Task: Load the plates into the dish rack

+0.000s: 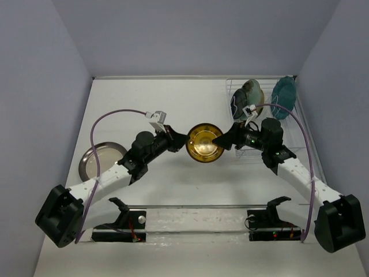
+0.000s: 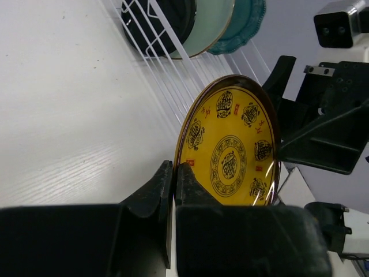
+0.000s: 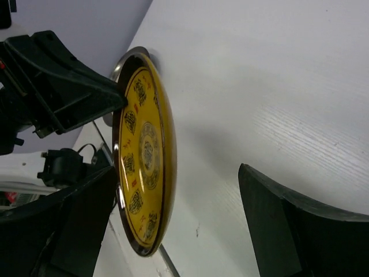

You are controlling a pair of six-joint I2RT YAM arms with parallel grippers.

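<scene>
The yellow patterned plate (image 1: 204, 143) is held roughly flat above the table's middle, between both arms. My left gripper (image 1: 183, 140) is shut on its left rim; the left wrist view shows the plate (image 2: 233, 144) pinched at the fingertips (image 2: 187, 179). My right gripper (image 1: 222, 140) is open, its jaws astride the plate's right rim (image 3: 141, 156), which sits close to the left finger (image 3: 75, 225), far from the right finger (image 3: 300, 231). The white wire dish rack (image 1: 235, 84) stands at the back right, holding the black plate (image 2: 167, 17), pale aqua plate (image 1: 252, 95) and teal plate (image 1: 283, 89). The cream plate is out of view.
The grey metallic plate (image 1: 102, 158) lies flat on the table at the left, near my left arm. The rack's wires (image 2: 173, 69) run just behind the yellow plate. A bar with two stands (image 1: 196, 219) sits along the near edge.
</scene>
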